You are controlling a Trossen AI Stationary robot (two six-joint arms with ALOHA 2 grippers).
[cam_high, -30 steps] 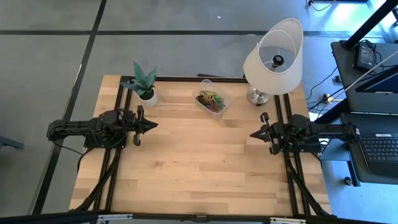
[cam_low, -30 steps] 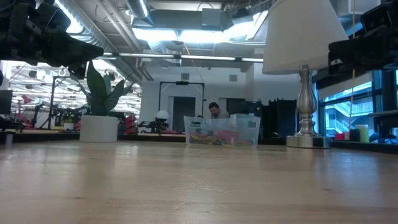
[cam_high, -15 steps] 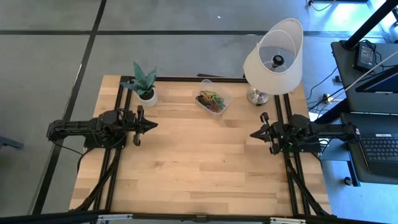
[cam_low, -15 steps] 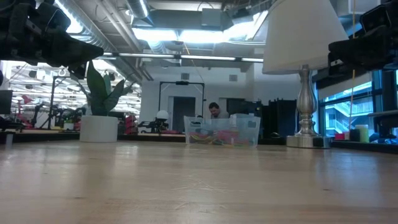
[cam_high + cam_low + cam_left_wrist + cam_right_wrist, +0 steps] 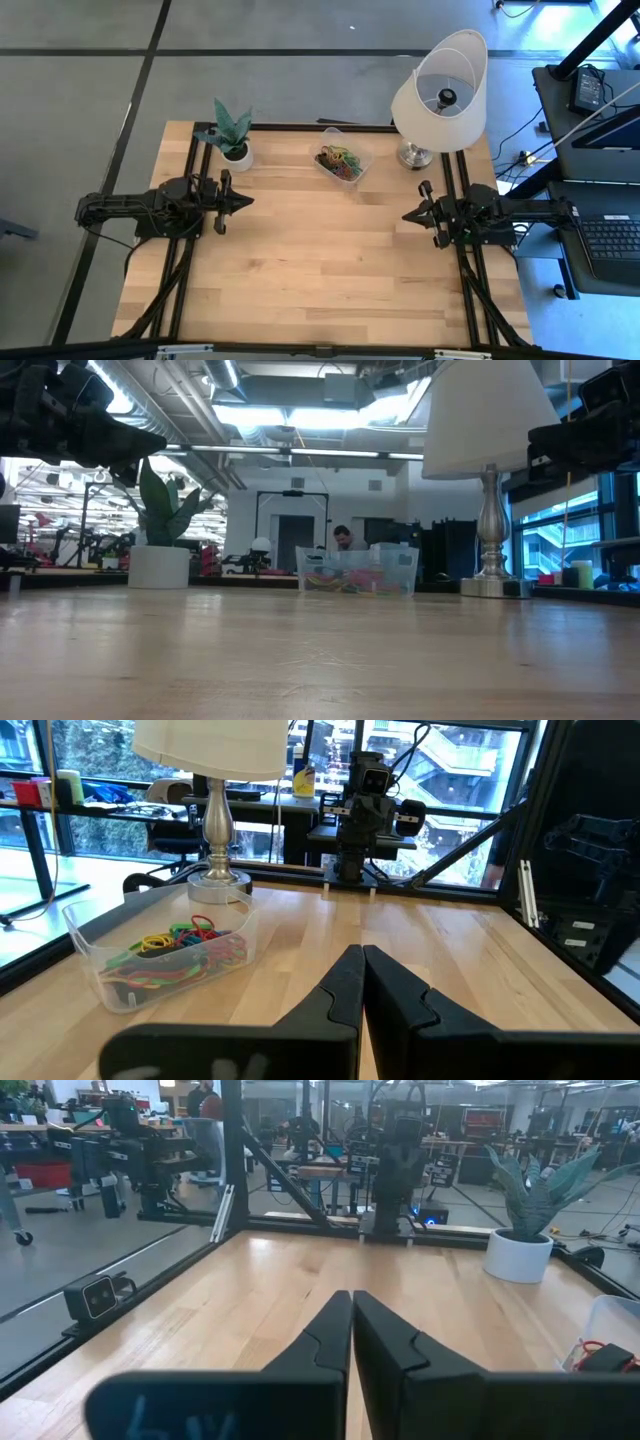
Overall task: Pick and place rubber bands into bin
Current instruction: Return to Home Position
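Clear-plastic bin point(image 5: 88, 942) at the desk's far edge held the rubber bands point(image 5: 180, 942). Nothing had moved: left gripper point(image 5: 246, 200) and right gripper point(image 5: 407, 215) sat fingers-together, parked; task seemingly finished.

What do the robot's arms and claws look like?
Both are black all over. The left arm and right arm are slim and jointed, boxier toward the wrist. The left claw and right claw each have two matte black fingers, angular and tapering to thin tips, set on a wide black crossbar with faint pale marks. Loose cables show clearly.
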